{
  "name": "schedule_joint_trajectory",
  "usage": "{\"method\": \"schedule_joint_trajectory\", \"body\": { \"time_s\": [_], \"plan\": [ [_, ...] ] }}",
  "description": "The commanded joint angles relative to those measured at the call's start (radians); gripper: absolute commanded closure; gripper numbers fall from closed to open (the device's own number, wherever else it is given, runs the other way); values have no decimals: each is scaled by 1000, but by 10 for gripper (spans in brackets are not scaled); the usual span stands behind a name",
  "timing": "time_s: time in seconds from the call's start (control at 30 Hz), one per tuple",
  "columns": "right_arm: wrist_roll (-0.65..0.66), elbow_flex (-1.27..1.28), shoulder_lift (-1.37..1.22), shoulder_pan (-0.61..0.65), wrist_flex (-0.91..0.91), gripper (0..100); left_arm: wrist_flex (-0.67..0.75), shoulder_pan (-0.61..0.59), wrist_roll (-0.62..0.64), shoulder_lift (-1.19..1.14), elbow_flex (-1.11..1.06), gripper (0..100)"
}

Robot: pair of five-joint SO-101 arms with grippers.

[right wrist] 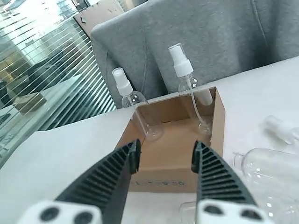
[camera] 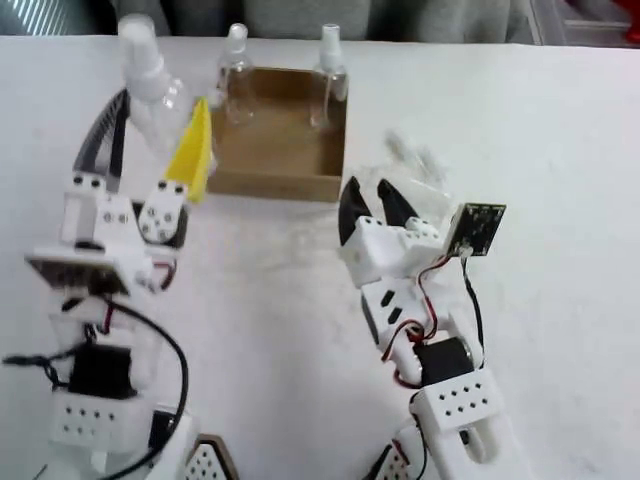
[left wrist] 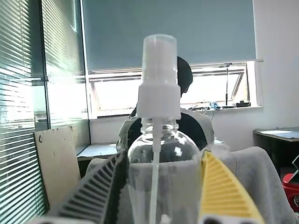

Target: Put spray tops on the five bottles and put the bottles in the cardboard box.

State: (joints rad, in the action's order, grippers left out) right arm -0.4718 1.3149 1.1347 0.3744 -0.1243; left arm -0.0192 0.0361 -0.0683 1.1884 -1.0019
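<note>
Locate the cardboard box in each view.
High view: cardboard box top centre, between the two arms.
Right wrist view: box straight beyond the open right tool.
Left wrist view: a gripped bottle before the grey chair instead.
Shared landmark: grey chair behind the table, in all three.

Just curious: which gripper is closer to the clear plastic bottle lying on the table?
Right. The right gripper is beside the lying bottle; the left gripper is across the brown cardboard box, holding another bottle.

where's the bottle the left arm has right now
The bottle, spray top on, sits clamped in the left tool, just off the left wall of the cardboard box in the high view.
</note>
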Motion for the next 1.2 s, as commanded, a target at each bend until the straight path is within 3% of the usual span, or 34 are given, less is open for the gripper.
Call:
{"method": "schedule_joint_trajectory", "body": {
  "time_s": [0.0,0.5,1.1,1.17],
  "plan": [
    [-9,-12,16,-15,4,840,32,-1,2,-170,164,869],
    [58,-12,8,-8,5,840,572,2,9,-814,206,869],
    [60,-12,7,-8,5,840,927,-8,11,-1529,540,871],
    [60,-12,7,-7,5,840,953,-8,11,-1598,594,906]
  ]
}}
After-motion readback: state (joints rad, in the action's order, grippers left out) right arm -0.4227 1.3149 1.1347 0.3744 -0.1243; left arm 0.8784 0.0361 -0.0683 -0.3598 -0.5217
